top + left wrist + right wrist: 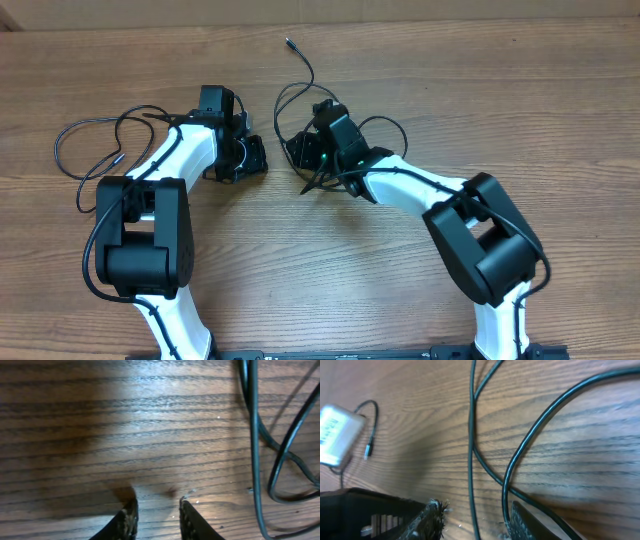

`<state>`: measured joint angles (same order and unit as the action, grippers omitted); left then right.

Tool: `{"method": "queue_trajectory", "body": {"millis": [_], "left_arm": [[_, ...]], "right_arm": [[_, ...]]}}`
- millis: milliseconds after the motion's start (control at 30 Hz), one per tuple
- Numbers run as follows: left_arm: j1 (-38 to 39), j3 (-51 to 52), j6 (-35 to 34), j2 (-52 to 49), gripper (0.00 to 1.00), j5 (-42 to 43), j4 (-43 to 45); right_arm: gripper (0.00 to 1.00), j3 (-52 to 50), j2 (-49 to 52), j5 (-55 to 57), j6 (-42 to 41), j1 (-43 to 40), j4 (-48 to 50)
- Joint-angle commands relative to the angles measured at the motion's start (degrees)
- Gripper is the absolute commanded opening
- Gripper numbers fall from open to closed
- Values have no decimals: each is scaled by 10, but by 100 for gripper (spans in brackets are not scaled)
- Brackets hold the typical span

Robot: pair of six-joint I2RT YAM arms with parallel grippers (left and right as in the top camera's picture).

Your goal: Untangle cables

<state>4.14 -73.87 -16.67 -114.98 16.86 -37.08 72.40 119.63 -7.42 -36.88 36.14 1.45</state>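
Cables point(470, 420): thin black cords lying loose on the wooden counter point(400, 60), in two groups. One makes wide loops at the left side. The other curls in the middle, with a plug end point(288, 42) reaching toward the far edge.
Left claw point(157, 522): released and empty. Its two fingers point(127, 522) stand a little apart with only bare wood between them. A cord point(254, 435) runs near it on one side, not touching.
Right claw point(480, 522): released as well. The fingers are apart and low over the counter, and two strands pass between them, but nothing is pinched.
Step in hand: as I judge it, choosing one strand to take from the middle group.
How to do it well: close on one strand only, not both, otherwise the curls get dragged together. Take it near a free end if possible, then draw it slowly away from the other group, so that the loop opens.
Risk: the cord is thin and lies flat on the wood, so the fingers may shut above it and miss.
Progress: the two groups appear well apart. I see no tight knot, though the right arm point(400, 180) hides a part.
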Motion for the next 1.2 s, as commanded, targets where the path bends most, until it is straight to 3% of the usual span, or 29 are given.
{"method": "queue_trajectory", "body": {"millis": [0,133,700,967,1033,1067,1167], "left_arm": [[0,11,-8,-13,27,-68,-7],[-5,11,-42,-13,31,-89,-16],[-7,11,-57,-13,38,-98,-19],[-7,11,-57,-13,38,-97,-19],[-7,11,-57,-13,40,-93,-19],[-7,11,-57,-13,41,-91,-19],[-8,11,-44,-13,50,-67,-19]], "right_arm": [[40,-1,17,10,30,14,14],[40,-1,19,10,67,27,26],[40,-1,57,22,102,29,34],[29,0,61,-41,102,28,-4],[9,0,60,-92,102,25,-10],[4,0,57,-117,101,23,-11],[4,5,40,-153,95,16,-16]]}}
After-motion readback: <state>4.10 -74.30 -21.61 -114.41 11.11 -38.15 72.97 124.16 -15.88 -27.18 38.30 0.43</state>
